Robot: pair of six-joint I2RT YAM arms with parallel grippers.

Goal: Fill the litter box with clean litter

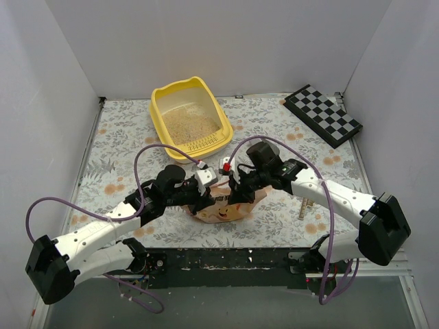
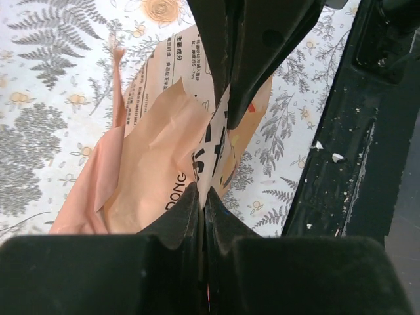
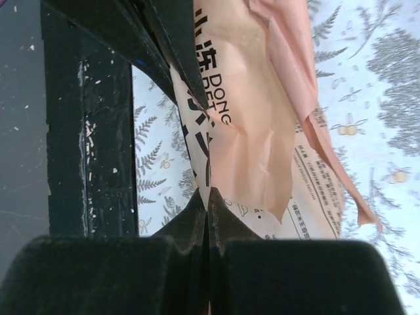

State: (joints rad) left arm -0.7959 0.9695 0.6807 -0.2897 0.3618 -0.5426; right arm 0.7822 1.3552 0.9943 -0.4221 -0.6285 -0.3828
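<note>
The yellow litter box [image 1: 162, 103] stands at the back centre-left, with pale beige clean litter [image 1: 188, 126] covering its floor. A crinkled orange-pink printed bag [image 1: 221, 212] hangs near the table's front edge between both arms. My left gripper [image 1: 206, 203] is shut on the bag's left side; the bag [image 2: 157, 151] shows pinched at its fingertips [image 2: 187, 200]. My right gripper [image 1: 236, 195] is shut on the bag's right side; in the right wrist view the bag [image 3: 252, 125] runs into the closed fingertips [image 3: 197, 207].
A black-and-white checkered board [image 1: 322, 114] lies at the back right. White walls enclose the floral-patterned table [image 1: 123, 137] on three sides. A black base strip [image 1: 226, 260] with scattered grains runs along the near edge. Purple cables loop above both arms.
</note>
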